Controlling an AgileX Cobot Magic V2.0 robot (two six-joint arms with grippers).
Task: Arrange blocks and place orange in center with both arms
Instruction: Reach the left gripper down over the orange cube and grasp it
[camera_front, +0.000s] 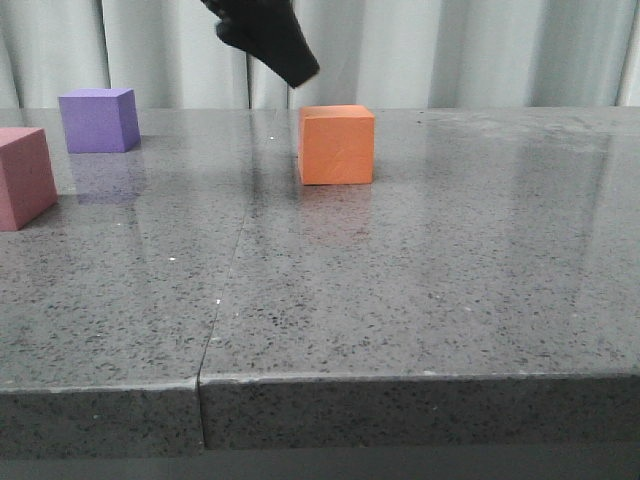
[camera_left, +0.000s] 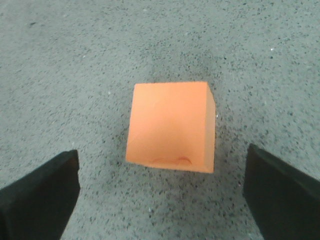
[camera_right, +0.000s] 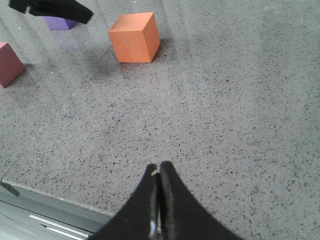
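above the orange cube (camera_left: 171, 126), left fingers (camera_left: 42, 192) hang spread wide; right fingers (camera_right: 170, 200) pressed together.

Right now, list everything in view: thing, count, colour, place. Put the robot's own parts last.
orange cube: one, bright orange, mid-table, standing alone.
purple cube: one, purple, far left of the table.
pinkish-red cube: one, pinkish-red, left edge of the front view, nearer than the purple one and partly cut off.
table: one, speckled grey stone, with a seam running front to back.
curtain: pale grey, behind the table.
left gripper: one, black, open, above the orange cube, not touching it.
right gripper: one, black, shut and empty, over bare table near the front edge.
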